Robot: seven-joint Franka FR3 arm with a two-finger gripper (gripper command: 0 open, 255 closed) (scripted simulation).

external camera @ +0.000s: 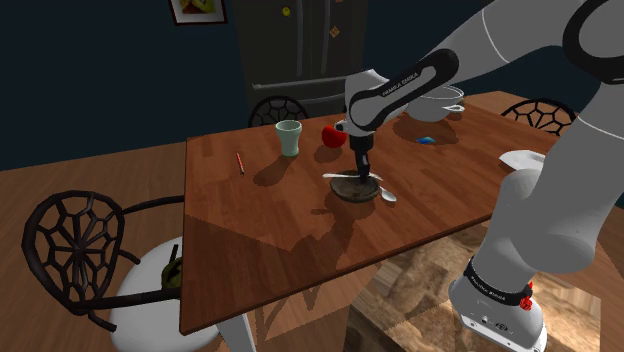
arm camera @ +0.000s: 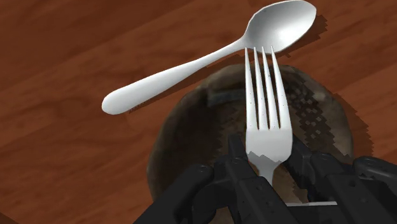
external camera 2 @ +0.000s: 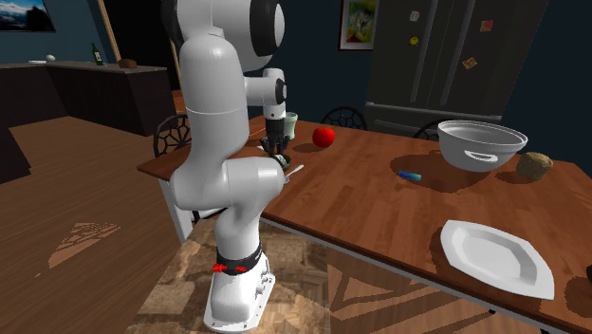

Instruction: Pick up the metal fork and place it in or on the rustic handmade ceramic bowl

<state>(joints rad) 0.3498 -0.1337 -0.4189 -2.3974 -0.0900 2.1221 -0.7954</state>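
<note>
As you look along the gripper (arm camera: 266,158) in the wrist view, you see its two fingers stand apart on either side of the fork (arm camera: 263,95), at the narrow part just under the tines. The tines point away from the hand, out over the dark brown bowl (arm camera: 324,118). In this view their tips cross the neck of a white spoon (arm camera: 191,70). The spoon lies on the wood table (arm camera: 57,165), just beside the bowl. You cannot tell if the fork touches the bowl or not.

In the shoulder view the gripper (external camera: 363,165) points straight down, directly over the bowl (external camera: 350,192), approx. at the middle of the table (external camera: 260,230). The fork (external camera: 336,176) sticks out flat from the fingers toward that view's left, & the spoon (external camera: 388,196) lies at the bowl's right side there.

Farther back, well apart from the bowl, stand a pale green cup (external camera: 289,137), a red apple (external camera: 331,134) & a grey basin (external camera: 440,103).
</note>
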